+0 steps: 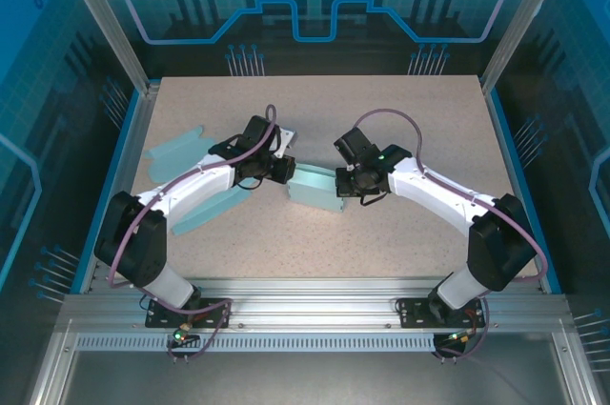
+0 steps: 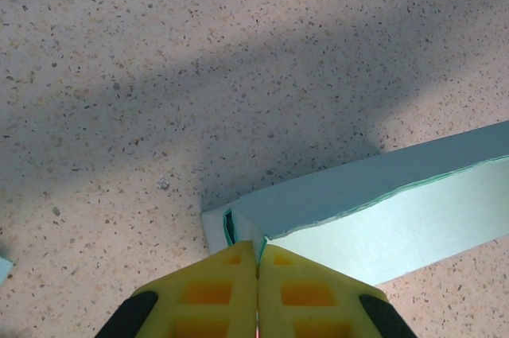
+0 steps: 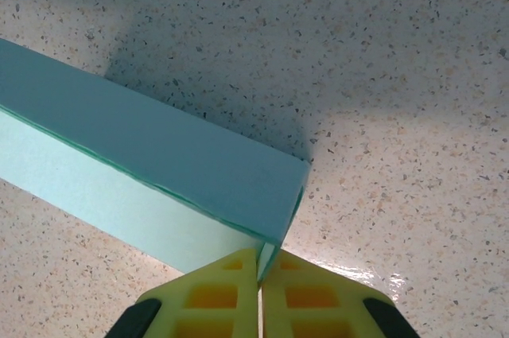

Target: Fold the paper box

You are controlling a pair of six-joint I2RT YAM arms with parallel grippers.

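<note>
At the centre of the top view, on the speckled beige tabletop [image 1: 410,119]: a pale teal folded paper box [image 1: 315,188], long and low, slanting slightly down toward the right. At its left end, the left claw [image 1: 284,169]; at its right end, the right claw [image 1: 341,179].

Low centre of the left wrist view: yellow fingers [image 2: 215,290] pressed flat together, pinching the box's near corner edge. Same in the right wrist view: fingers [image 3: 302,294] shut narrow on the box's corner.

Upper left of the top view: a flat teal paper cut-out [image 1: 181,148], well apart from the box.
</note>
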